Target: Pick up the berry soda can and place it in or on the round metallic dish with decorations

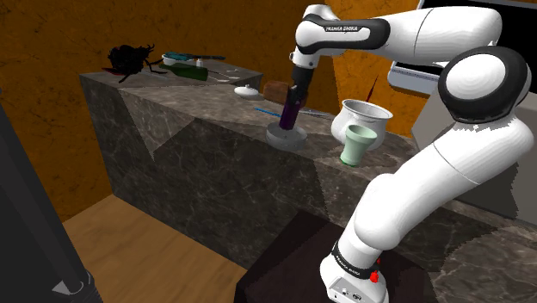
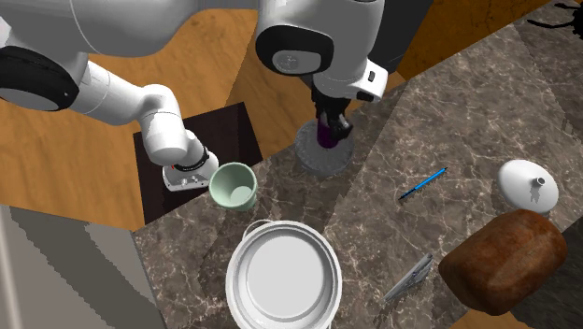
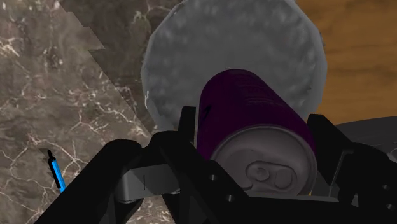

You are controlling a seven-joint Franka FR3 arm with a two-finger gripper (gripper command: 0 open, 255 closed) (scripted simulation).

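One purple can (image 3: 248, 105), one grey dish (image 2: 322, 166), one green cup (image 2: 234, 187), one white pot (image 2: 283, 276), one blue pen (image 2: 422, 184).

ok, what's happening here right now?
The white Franka arm has its black gripper shut on the purple soda can. It holds the can roughly upright, directly over the round grey dish near the marble counter's edge. Whether the can touches the dish is unclear. A green cup, white bowl and blue pen sit nearby.

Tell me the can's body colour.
The can is dark purple, clearest in the wrist view.
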